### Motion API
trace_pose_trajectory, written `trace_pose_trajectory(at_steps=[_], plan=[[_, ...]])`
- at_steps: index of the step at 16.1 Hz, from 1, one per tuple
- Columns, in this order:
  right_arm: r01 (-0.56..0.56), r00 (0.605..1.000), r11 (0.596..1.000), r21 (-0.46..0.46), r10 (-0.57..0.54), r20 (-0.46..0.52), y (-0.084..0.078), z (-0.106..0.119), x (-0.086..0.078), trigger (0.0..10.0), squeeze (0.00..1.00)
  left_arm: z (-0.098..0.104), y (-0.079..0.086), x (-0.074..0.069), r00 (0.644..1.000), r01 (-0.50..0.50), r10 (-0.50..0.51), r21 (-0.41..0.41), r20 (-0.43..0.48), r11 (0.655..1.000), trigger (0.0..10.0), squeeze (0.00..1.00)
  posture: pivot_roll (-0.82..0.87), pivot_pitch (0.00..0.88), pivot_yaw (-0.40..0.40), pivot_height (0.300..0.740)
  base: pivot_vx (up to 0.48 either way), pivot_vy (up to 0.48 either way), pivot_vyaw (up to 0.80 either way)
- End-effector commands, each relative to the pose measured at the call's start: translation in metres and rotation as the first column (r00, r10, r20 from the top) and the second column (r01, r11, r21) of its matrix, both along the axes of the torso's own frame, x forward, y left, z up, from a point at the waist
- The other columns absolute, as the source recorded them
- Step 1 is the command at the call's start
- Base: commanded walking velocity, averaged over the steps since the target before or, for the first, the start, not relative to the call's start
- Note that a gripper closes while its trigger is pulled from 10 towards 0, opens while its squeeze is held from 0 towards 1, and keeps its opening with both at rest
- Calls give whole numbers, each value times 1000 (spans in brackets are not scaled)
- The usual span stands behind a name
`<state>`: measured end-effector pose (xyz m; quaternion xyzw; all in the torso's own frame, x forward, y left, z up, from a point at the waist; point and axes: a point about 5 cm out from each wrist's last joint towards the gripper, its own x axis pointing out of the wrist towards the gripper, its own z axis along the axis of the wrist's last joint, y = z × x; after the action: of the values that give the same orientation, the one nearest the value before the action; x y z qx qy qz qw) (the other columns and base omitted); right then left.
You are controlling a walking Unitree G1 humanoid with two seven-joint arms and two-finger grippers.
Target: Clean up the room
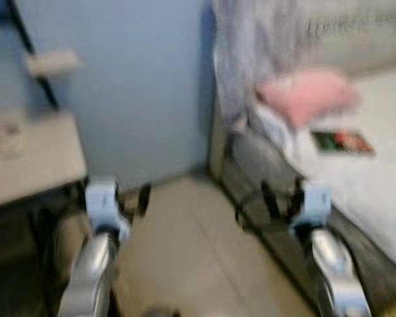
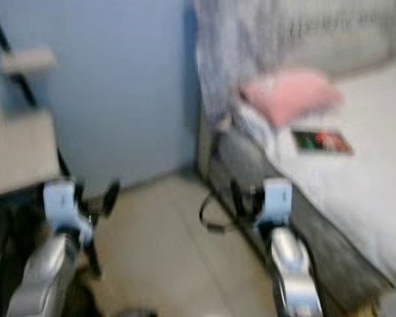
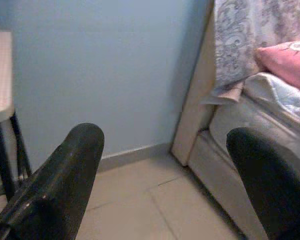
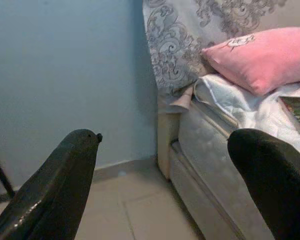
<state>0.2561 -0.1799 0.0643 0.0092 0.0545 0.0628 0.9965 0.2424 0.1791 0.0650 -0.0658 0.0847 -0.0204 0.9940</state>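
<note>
- left arm: silver forearm; pale blue wrist block; black jaws
- right arm: the same silver, pale blue and black; black cable looped beside its wrist

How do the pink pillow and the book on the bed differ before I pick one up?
The pink pillow is plump, soft-looking and pink; the book is flat and thin, with a dark green and red cover. The pillow sits nearer the patterned headboard drape; the book lies just beside it, further down the bed. Both rest on the white bedding.
</note>
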Motion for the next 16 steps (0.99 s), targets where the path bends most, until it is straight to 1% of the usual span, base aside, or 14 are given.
trace_pose_trajectory(at_steps=[1, 2, 4, 5, 6, 9, 10, 16], plan=[[9, 1000, 1000, -2, -9, -8, -1, 0, 0, 10000, 0, 10, -8, 10, 999, 18, -18, 5, 32, 1000, 10000, 0, -43, 2, 18, 740, 382, -285, 456], [9, 1000, 1000, -2, -9, -9, -1, -1, -1, 10000, 0, 9, -9, 10, 999, 21, -21, 14, 27, 1000, 10000, 0, -42, 6, 18, 740, 382, -285, 456], [10, 1000, 1000, 2, -10, -10, 0, -1, -1, 10000, 0, 6, -8, 10, 1000, 9, -9, 70, 3, 998, 10000, 0, -42, 10, 19, 740, 0, 0, 463], [19, 1000, 1000, -2, -19, -22, 0, -3, -1, 10000, 0, 9, -5, 13, 1000, -2, 0, 114, 17, 993, 10000, 0, -42, 13, 20, 740, 0, 0, 0], [21, 1000, 1000, 1, -21, -22, -1, -3, -1, 10000, 0, 10, -5, 14, 1000, -2, -1, 109, 24, 994, 10000, 0, -41, 14, 20, 740, 0, 0, 0], [39, 999, 999, -1, -39, 12, -3, 1, -3, 10000, 0, 23, 1, 18, 994, -72, 66, 72, 82, 995, 10000, 0, -47, 17, 23, 740, 469, 0, 0], [37, 999, 999, 1, -37, 10, -3, 1, -4, 10000, 0, 26, 1, 18, 993, -77, 72, 58, 93, 995, 10000, 0, -45, 19, 22, 740, 469, 0, 0], [29, 1000, 1000, 9, -29, 9, -1, 0, -4, 10000, 0, 25, -3, 19, 995, -69, 64, 65, 78, 996, 10000, 0, -41, 24, 22, 740, 472, 0, 0]])
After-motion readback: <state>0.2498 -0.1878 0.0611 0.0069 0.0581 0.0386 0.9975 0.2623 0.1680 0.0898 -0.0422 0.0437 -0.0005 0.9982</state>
